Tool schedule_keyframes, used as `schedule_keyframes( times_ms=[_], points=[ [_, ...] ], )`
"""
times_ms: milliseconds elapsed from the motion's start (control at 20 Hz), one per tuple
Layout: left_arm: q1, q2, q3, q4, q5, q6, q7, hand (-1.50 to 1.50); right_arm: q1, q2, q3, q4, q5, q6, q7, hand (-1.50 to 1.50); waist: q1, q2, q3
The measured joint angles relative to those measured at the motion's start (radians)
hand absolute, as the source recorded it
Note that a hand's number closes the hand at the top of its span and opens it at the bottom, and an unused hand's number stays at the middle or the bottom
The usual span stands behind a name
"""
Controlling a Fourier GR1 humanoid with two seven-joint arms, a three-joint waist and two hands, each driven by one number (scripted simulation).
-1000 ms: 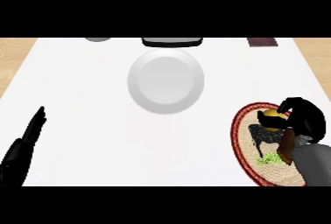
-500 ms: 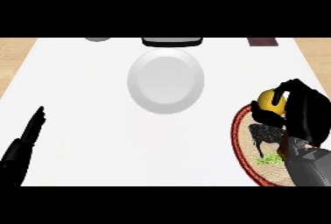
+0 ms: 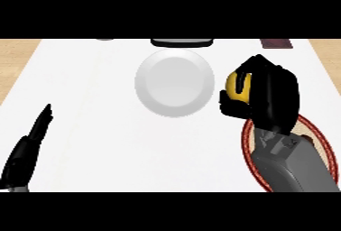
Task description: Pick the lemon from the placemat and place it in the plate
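Nearest the robot, the left robot hand (image 3: 30,146) rests at the lower left edge of the surface (image 3: 100,113), its fingers straight and together, touching nothing, in the same spot as a second ago. On the right, the grey forearm (image 3: 293,167) now lies across most of the placemat (image 3: 311,131), so only the mat's red rim and a sliver of its pale inside show on either side of it. The real change is further out. A second ago the right robot hand (image 3: 269,97) sat low over the placemat, bunched round the lemon (image 3: 237,85). Since then it has risen and swung forward and to the left, clear of the mat's far edge. Its fingers and thumb are curled round the lemon, which shows as a yellow patch between them on the side facing the plate (image 3: 174,83). So the lemon is off the placemat, carried in the right robot hand, just beside the plate's right rim but not yet over it. Nothing lies in the plate, which has not shifted. I judge the pick done and the carry well along. What is left is a short move to the left to bring the lemon over the middle of the plate, then a lowering and a release. A round lemon may roll once freed, so setting it down near the centre looks wise. Beyond the plate, a dark object (image 3: 181,43) sits at the far edge.
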State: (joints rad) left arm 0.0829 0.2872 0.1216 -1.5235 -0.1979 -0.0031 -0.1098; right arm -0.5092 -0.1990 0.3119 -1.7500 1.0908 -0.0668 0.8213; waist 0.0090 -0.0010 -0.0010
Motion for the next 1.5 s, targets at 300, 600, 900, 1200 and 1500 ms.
schedule_keyframes(
  times_ms=[300,600,900,1200,1500],
  points=[
    [-0.011,-0.012,-0.001,0.032,-0.014,0.002,-0.03,0.0,-0.203,0.131,-0.033,0.257,0.001,-0.064,0.006,1.5,0.01,0.004,0.0],
    [-0.031,-0.002,0.007,0.04,-0.007,-0.023,-0.021,0.0,-0.377,0.183,-0.113,0.591,-0.081,-0.157,-0.045,1.5,0.021,0.008,0.001],
    [-0.047,-0.017,-0.009,0.049,-0.024,-0.018,-0.027,0.0,-0.512,0.195,-0.122,0.917,-0.192,-0.261,-0.109,1.5,0.039,0.014,0.001],
    [-0.058,-0.022,-0.018,0.029,-0.028,-0.026,-0.012,0.0,-0.577,0.198,-0.135,1.132,-0.349,-0.377,-0.2,1.5,0.064,0.021,0.001],
    [-0.078,-0.029,-0.025,0.052,-0.035,-0.027,-0.031,0.0,-0.613,0.199,-0.148,1.285,-0.473,-0.514,-0.206,-1.5,0.082,0.027,0.001]
  ],
)
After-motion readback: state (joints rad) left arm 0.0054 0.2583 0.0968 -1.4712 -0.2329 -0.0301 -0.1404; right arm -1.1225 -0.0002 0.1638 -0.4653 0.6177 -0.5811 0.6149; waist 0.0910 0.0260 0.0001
